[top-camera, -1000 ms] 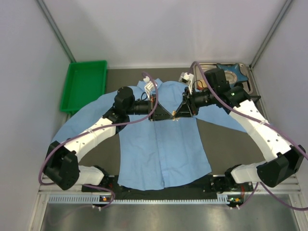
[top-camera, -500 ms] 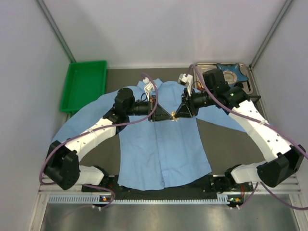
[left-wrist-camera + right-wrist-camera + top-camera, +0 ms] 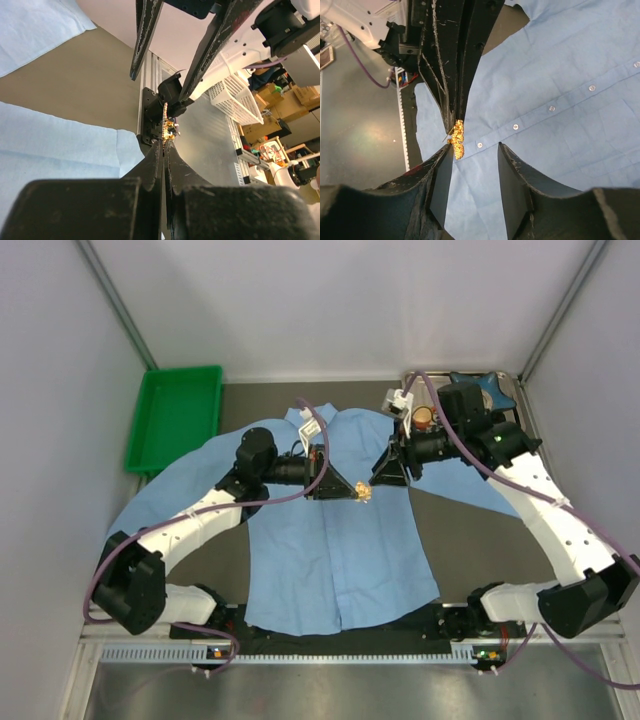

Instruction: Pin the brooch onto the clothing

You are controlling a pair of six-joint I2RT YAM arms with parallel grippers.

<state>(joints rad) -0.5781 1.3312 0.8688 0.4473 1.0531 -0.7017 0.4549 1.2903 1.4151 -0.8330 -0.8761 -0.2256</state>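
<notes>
Dark table top point(image 3: 455, 530) sits between pale walls on three sides. Closest to the arm bases, the bottom edge of the blue shirt point(image 3: 335, 560) lies right by the near edge of the table. The shirt is spread flat, front up, with its buttons down the middle. Bare table shows on both sides of its body, under the spread sleeves.

Further up, over the chest, the two claws meet tip to tip. The left gripper point(image 3: 165, 144) is squeezed tight on the little gold brooch point(image 3: 169, 128), up above the shirt. The brooch is held well clear of the cloth. The right gripper point(image 3: 474, 148) is partly open and holds nothing, with one finger just beside the brooch.

Past them lies the collar. At the far edge sit a green tray point(image 3: 180, 425) on the left, and an orange cup point(image 3: 424, 416) and a blue star dish point(image 3: 497, 388) on the right.
</notes>
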